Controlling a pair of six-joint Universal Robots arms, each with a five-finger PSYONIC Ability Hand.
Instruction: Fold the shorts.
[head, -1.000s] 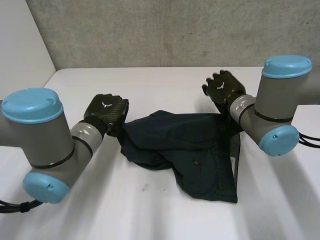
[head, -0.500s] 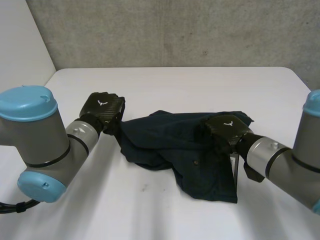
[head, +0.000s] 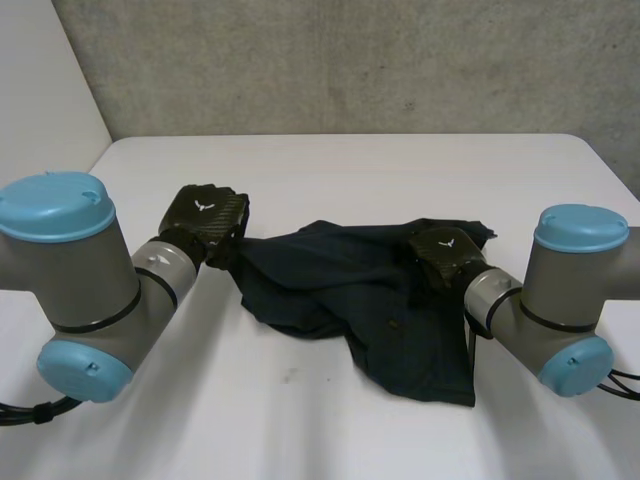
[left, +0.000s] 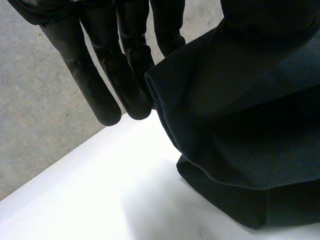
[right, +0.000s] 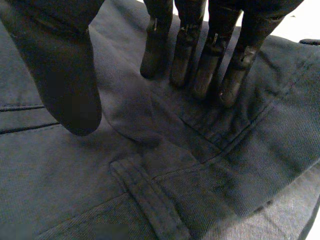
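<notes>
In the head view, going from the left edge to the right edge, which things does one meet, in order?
Left arm → left hand → shorts → right hand, on the right part of the shorts → right arm.

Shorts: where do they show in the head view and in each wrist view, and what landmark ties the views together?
Head view: shorts lie crumpled mid-table, between left hand and right hand.
Left wrist view: bunched beside the left hand's fingers, edge pinched against them.
Right wrist view: spread under the right hand, its fingertips resting on the fabric.
Shared landmark: the white table beneath the cloth.
</notes>
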